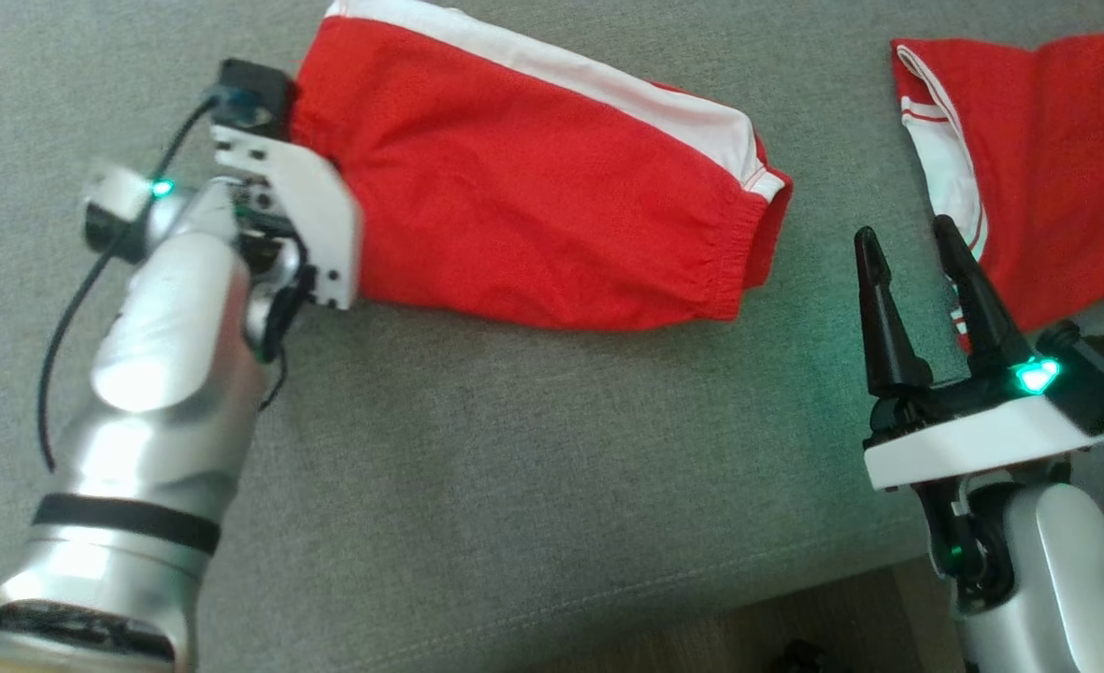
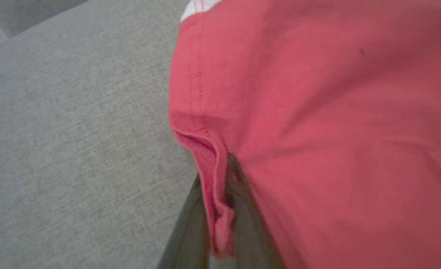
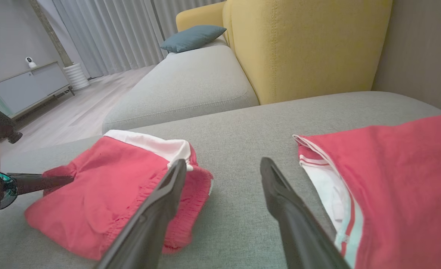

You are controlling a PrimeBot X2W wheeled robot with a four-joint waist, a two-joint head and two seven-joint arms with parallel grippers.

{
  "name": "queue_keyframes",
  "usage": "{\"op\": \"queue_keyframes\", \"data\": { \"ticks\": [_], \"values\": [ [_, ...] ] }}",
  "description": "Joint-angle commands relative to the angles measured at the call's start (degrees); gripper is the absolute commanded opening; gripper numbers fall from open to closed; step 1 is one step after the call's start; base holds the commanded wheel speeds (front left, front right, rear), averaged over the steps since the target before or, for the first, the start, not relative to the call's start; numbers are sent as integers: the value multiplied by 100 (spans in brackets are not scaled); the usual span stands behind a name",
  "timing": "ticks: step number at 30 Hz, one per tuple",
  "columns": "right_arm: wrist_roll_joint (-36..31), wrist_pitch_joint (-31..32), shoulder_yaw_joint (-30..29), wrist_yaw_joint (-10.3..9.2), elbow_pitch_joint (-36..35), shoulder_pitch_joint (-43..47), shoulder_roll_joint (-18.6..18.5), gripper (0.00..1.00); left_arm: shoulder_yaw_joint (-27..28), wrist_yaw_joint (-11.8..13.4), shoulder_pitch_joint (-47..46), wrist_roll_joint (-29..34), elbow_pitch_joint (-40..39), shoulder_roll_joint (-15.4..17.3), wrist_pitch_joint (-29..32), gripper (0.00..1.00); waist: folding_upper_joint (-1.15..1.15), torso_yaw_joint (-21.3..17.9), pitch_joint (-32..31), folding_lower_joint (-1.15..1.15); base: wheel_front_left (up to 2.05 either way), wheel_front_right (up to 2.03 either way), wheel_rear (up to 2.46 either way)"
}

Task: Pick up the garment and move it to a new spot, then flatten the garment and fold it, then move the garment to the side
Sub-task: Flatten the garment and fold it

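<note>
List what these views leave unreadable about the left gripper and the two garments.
1) Left gripper grip: its white wrist plate hides the fingers in the head view, and the left wrist view is blurred; a pinch on the folded red shorts with white band is unconfirmed.
2) Second red garment with white trim: cut off by the right edge in head and right wrist views.

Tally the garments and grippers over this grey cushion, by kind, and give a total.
Red garments: 2 (folded red garment, second red garment)
Grippers: 2 (left gripper, right gripper)
Total: 4
</note>
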Motion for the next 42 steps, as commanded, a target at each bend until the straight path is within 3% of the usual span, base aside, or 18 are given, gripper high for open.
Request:
{"op": "queue_keyframes", "data": {
  "ticks": [1,9,23,24,25,29,36,42],
  "values": [
    [35,-16,107,10,-180,-20,29,100,35,2,116,-8,58,130,128,0,0,15,-8,0,0,0,0],
    [-22,35,59,10,-225,42,-3,100,95,228,549,-115,-502,113,-257,0,0,207,-199,0,0,0,0],
    [-192,401,-121,10,-463,406,-146,100,467,916,2958,-639,-3033,283,-271,0,0,683,-673,0,0,0,0],
    [-216,424,-130,10,-470,415,-152,100,475,950,3034,-647,-3104,271,-313,40,0,691,-690,0,0,0,0],
    [-232,443,-146,10,-468,426,-153,100,488,985,3102,-664,-3160,243,-376,100,0,702,-714,0,0,0,0],
    [-327,501,-215,10,-480,426,-157,100,547,1180,3278,-559,-3358,145,-1007,100,0,724,-793,0,0,0,0],
    [-574,643,-312,10,-635,386,-198,100,717,1481,3442,-215,-3668,78,-2792,100,0,775,-929,0,0,0,0],
    [-691,777,-342,10,-762,440,-204,100,745,1549,3599,-22,-3842,192,-3415,100,0,815,-1037,0,0,0,0]
  ]
}}
